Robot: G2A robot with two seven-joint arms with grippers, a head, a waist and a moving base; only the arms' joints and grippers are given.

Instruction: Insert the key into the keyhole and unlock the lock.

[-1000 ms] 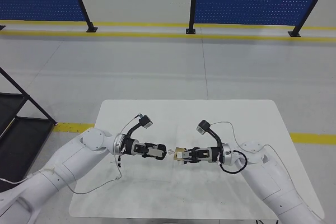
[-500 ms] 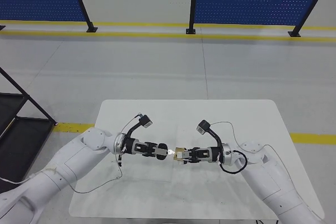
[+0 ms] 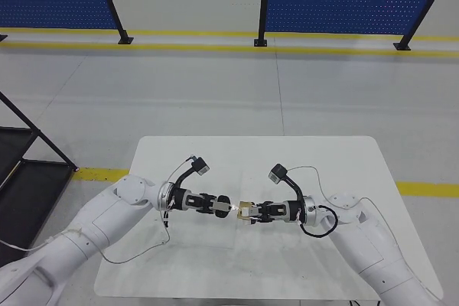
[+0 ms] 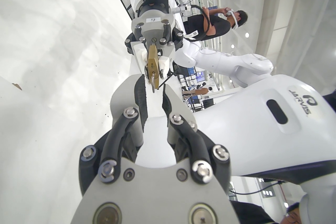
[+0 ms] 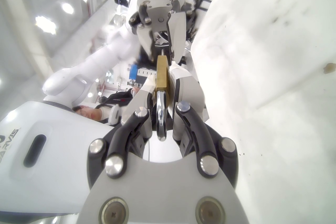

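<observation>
A brass padlock [image 3: 245, 210] hangs above the middle of the white table [image 3: 329, 168], with my right gripper [image 3: 255, 212] shut on its body. In the right wrist view the brass body [image 5: 162, 72] sits between the fingers and the steel shackle [image 5: 160, 114] points back toward the wrist. A small silver key [image 4: 153, 82] sticks out of the padlock's [image 4: 153, 64] free end, on a thin wire ring. My left gripper [image 4: 153, 84] faces the lock head-on, open, its black pads [image 4: 140, 99] flanking the key with a gap on each side.
Both arms meet just above the table's centre, wrists level. Thin cables [image 3: 306, 172] loop over the tabletop behind each wrist. A black rack [image 3: 15, 183] stands on the floor to the left of the table. Blue barriers [image 3: 336, 15] line the far floor.
My left gripper has slid a little toward the padlock, closing the gap around the key. The padlock and the right gripper have stayed in place.
</observation>
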